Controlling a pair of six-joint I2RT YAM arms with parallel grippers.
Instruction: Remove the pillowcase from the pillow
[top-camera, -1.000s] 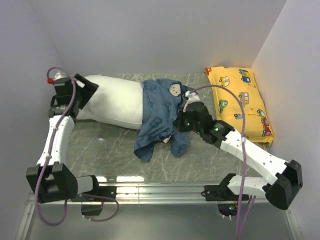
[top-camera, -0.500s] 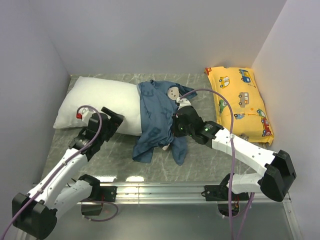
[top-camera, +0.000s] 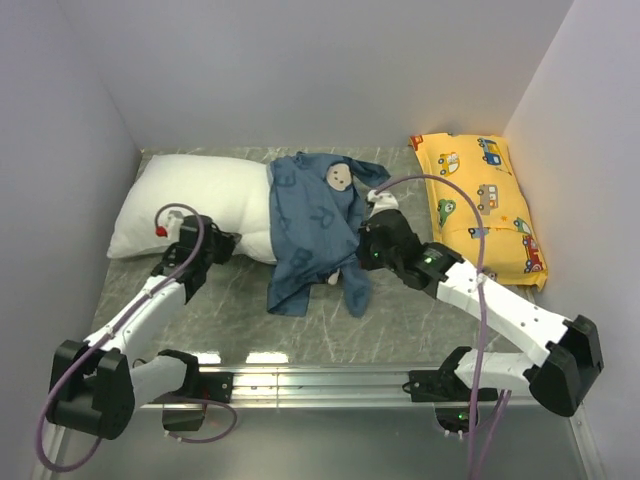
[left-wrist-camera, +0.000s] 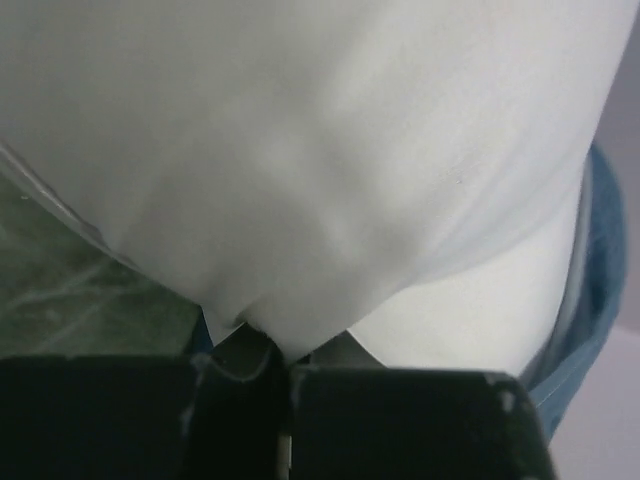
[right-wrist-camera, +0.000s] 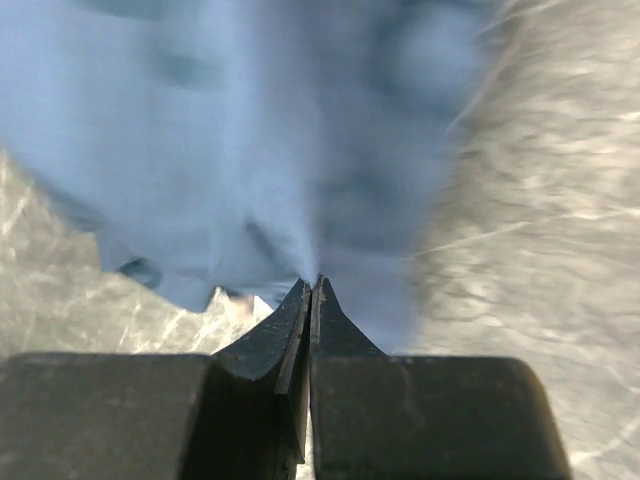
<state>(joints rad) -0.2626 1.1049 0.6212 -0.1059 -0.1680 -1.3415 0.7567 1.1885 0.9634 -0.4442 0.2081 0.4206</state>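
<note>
The white pillow (top-camera: 190, 200) lies at the back left of the table, its right end still inside the dusty-blue pillowcase (top-camera: 310, 225), which bunches toward the middle. My left gripper (top-camera: 222, 244) is at the pillow's near edge, shut on a pinch of the white pillow (left-wrist-camera: 330, 180) fabric. A strip of the blue pillowcase (left-wrist-camera: 590, 300) shows at the right of the left wrist view. My right gripper (top-camera: 362, 250) is shut on the pillowcase (right-wrist-camera: 280, 150), whose blue cloth runs into its closed fingertips (right-wrist-camera: 300, 310).
A smaller yellow car-print pillow (top-camera: 482, 205) lies along the right wall. White walls close in the table on the left, back and right. The grey marbled tabletop (top-camera: 230, 320) shows in front of the pillow, and a metal rail (top-camera: 320, 380) runs along the near edge.
My left arm swung from the pillow's far left end to its near edge, and its gripper closed on the pillow fabric. The right gripper kept its hold while the pillowcase shifted slightly.
</note>
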